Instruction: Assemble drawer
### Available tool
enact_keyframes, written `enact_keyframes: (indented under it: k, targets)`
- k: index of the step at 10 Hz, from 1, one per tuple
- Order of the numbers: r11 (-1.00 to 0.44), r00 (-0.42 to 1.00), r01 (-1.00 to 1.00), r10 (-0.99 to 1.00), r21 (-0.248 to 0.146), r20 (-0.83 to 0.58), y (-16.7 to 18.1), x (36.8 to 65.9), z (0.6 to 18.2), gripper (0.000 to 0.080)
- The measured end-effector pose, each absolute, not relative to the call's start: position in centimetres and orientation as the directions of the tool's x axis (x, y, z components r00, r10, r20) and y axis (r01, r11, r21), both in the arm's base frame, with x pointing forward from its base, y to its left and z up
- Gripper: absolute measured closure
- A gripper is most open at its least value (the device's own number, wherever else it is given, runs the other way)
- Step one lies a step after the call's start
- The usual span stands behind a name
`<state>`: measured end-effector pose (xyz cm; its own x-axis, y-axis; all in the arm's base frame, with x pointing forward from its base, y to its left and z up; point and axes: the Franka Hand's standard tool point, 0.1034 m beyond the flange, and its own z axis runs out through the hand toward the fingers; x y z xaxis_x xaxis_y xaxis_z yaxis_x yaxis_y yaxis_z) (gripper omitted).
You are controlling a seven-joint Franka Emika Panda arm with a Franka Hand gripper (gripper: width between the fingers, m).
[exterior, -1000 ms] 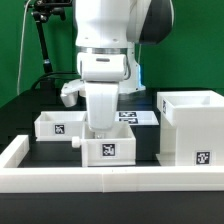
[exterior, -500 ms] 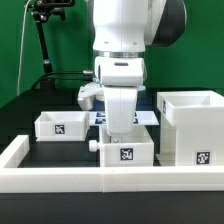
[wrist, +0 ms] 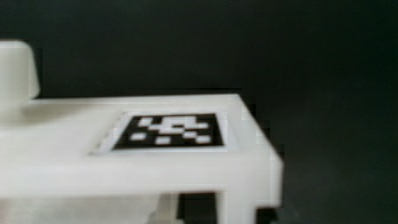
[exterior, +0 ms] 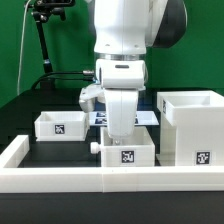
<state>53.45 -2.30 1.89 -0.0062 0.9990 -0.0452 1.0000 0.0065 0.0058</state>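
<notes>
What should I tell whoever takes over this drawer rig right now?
Gripper: lowered onto the middle tray. The fingers are closed on it, and it moves along with the gripper.
Parts: the second tray sits at the exterior view's left and the housing at its right.
Done: nothing is joined yet, and both trays are outside the housing.
Left: slide both trays into the housing.
</notes>
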Motion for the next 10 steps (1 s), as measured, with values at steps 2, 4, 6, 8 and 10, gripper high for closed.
enact_keyframes:
  k: [2, 4, 6, 8, 10]
  targets:
    - [-0.021, 0.021, 1.0, 0.999, 0.009, -0.039, -1.4, 53.7, 1.9, 0.0757]
    - [-0.034, 0.034, 0.999, 0.999, 0.015, -0.032, -0.4, 54.0, 2.0, 0.0757]
    - [-0.012, 0.012, 1.0, 1.0, 0.012, -0.027, 0.1, 54.4, 1.7, 0.0757]
    - [-0.021, 0.021, 1.0, 0.999, 0.009, -0.027, -0.1, 54.2, 1.6, 0.0757]
    - [-0.015, 0.016, 1.0, 1.0, 0.012, -0.027, 0.0, 54.2, 1.4, 0.0757]
